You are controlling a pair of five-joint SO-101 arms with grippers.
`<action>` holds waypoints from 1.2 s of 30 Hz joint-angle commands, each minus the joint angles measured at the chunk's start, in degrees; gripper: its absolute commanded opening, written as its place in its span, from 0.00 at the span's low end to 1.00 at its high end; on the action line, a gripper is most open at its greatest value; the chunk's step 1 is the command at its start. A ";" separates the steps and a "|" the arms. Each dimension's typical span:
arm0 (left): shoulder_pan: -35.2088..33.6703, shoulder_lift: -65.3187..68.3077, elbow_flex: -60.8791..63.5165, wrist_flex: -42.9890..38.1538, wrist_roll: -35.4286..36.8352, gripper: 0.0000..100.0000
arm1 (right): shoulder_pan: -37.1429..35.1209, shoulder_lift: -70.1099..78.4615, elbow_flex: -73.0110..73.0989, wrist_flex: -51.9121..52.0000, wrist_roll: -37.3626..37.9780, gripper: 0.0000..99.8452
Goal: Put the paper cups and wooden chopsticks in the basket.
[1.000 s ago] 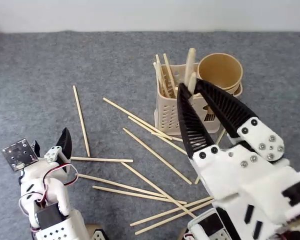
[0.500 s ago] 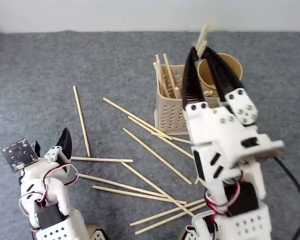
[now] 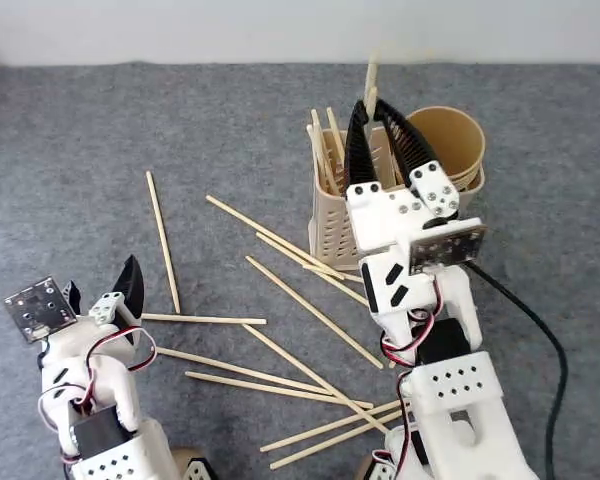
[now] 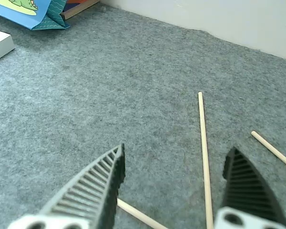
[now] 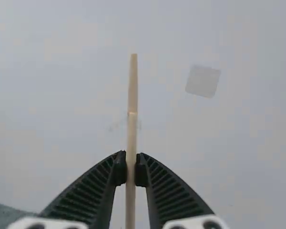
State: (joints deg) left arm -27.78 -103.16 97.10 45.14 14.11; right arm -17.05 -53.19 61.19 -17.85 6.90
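A grey mat (image 3: 80,140) covers the table. The right gripper (image 3: 372,108), above the basket (image 3: 332,228), is clamped on two upright chopsticks (image 5: 132,95). The left gripper (image 4: 176,150) rests with its jaws apart. Paper cups (image 3: 446,140) stand in the basket, and loose chopsticks (image 3: 300,300) lie scattered nearby.

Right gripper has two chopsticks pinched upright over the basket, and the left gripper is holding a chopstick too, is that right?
Not quite. The left gripper is open and holds nothing, as the left wrist view shows: it stands wide apart above the grey mat. The right gripper does have two chopsticks pinched upright over the basket.
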 commanded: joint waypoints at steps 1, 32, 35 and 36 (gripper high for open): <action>-0.09 -0.88 -0.66 0.44 -0.53 0.32 | 0.57 0.13 -0.97 2.07 -0.44 0.07; -0.09 -0.88 -0.66 0.44 -0.53 0.32 | -18.95 17.89 -32.00 79.69 -4.84 0.29; -0.09 -0.88 -0.66 0.44 -0.53 0.32 | -18.95 26.15 -35.25 80.31 -2.90 0.29; -0.09 -0.88 -0.66 0.44 -0.53 0.32 | -18.95 28.79 -36.48 80.31 -2.20 0.29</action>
State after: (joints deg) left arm -27.78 -103.16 97.10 45.14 14.11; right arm -35.43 -30.51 30.24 62.07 2.42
